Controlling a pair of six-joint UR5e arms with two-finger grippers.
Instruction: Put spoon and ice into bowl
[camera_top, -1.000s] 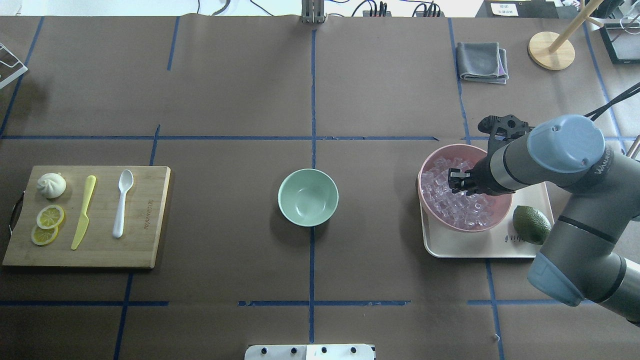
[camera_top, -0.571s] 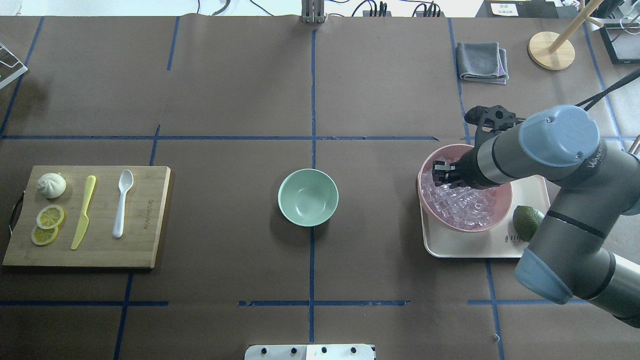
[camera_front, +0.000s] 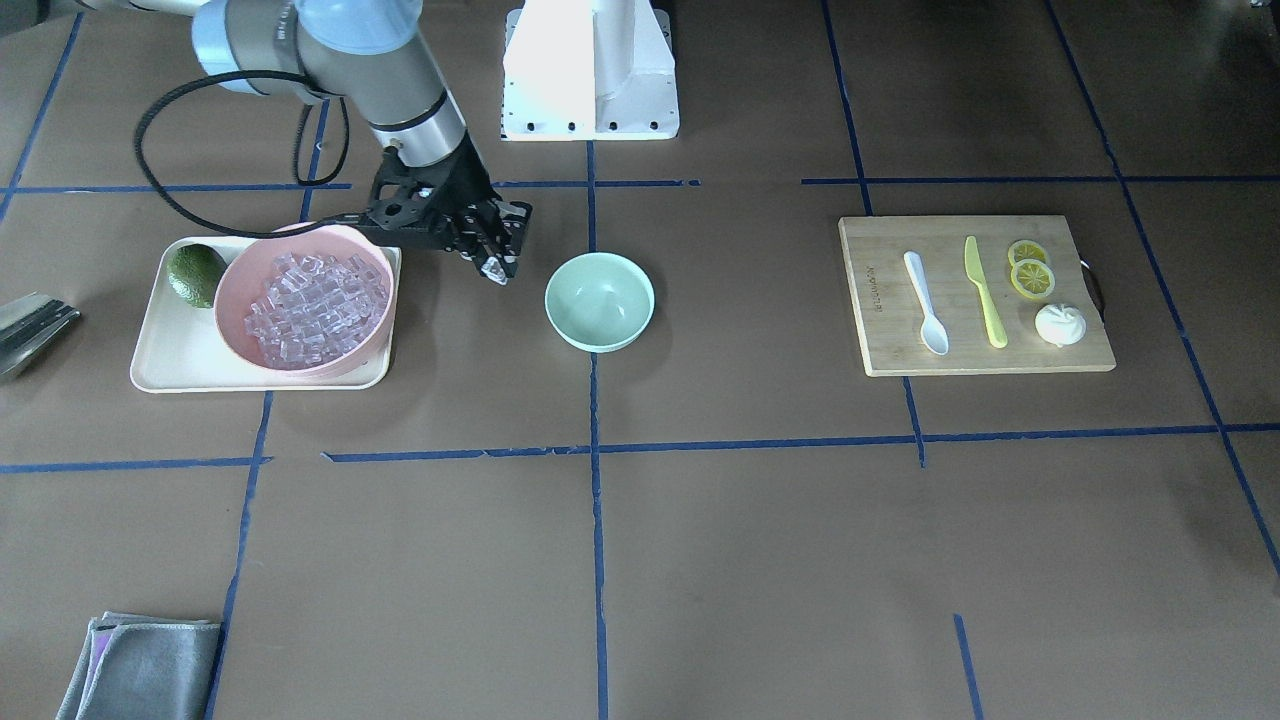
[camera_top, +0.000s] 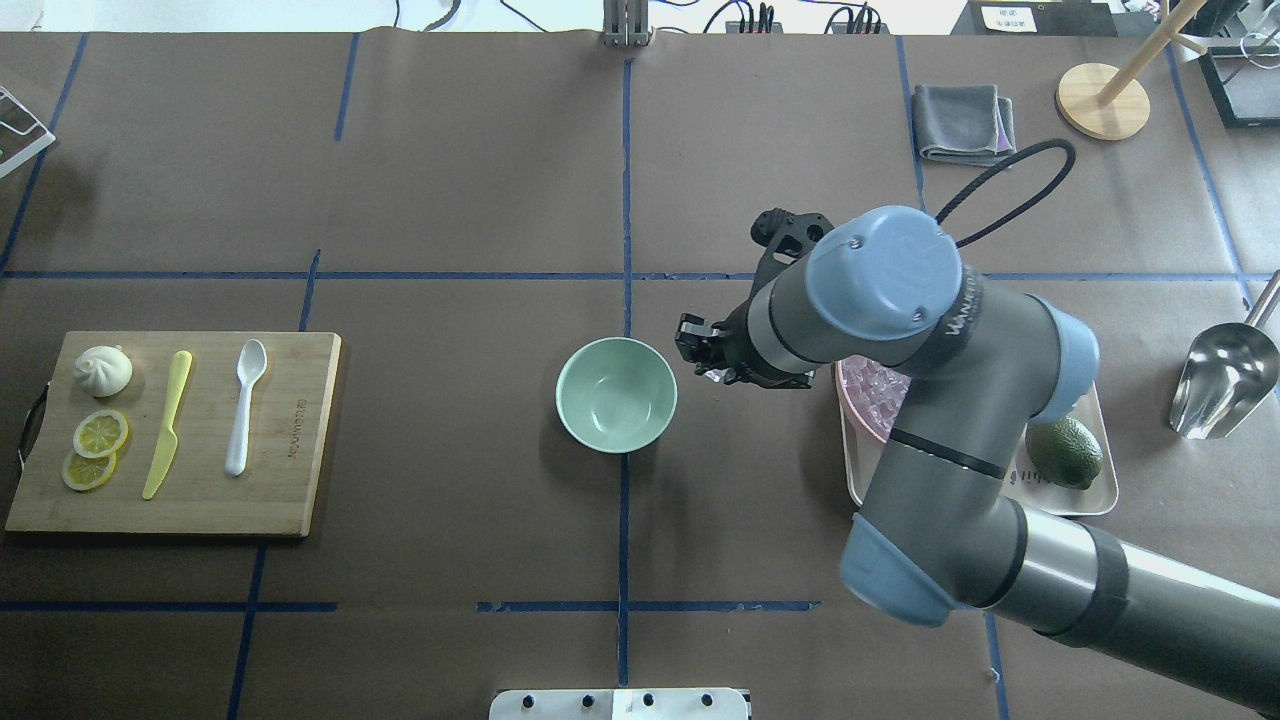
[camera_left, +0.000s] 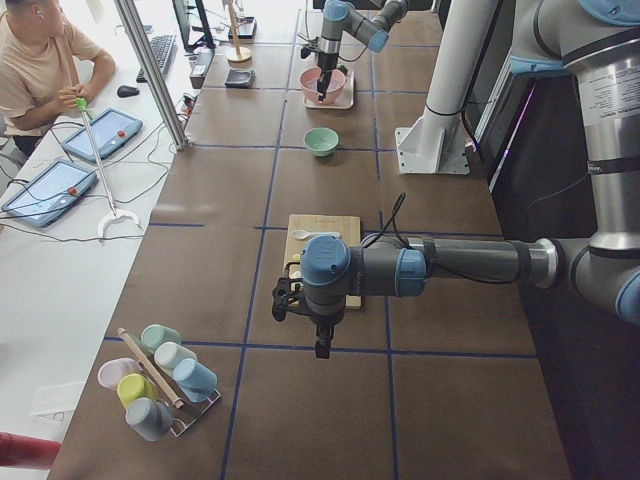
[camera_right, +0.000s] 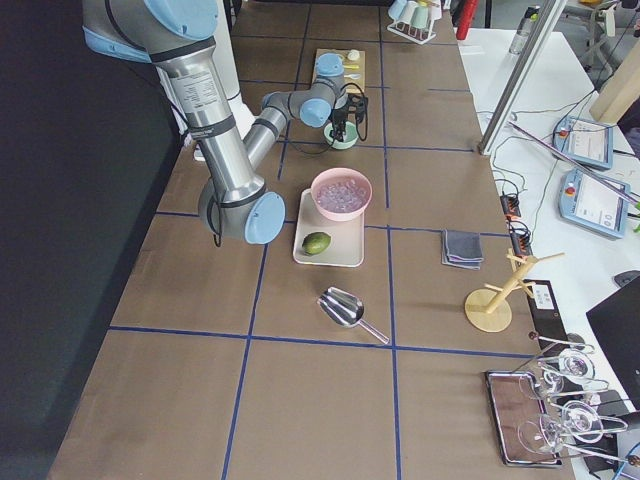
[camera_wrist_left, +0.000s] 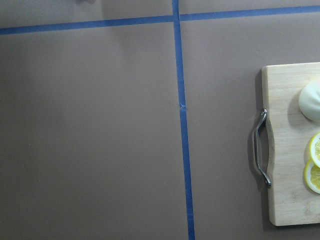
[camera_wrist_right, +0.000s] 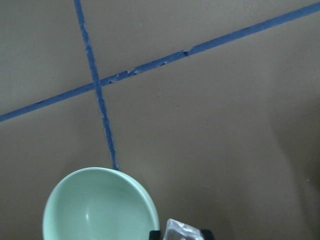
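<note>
Ice (camera_wrist_right: 182, 230) clamped in right end effector (camera_front: 497, 268), moved from pink bowl (camera_front: 224, 300) to just beside green bowl (camera_top: 616, 394); release next. Spoon (camera_top: 245, 405) untouched. Left end effector (camera_left: 320, 345): empty; can't tell if open or closed, or if still.

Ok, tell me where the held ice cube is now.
Overhead view: the ice cube is clamped in the right pincer, just right of the green bowl, between it and the pink bowl.

Robotics lab: blue-taped table (camera_top: 450, 150), operator (camera_left: 35, 65) w/ teach pendants (camera_left: 105, 133).
</note>
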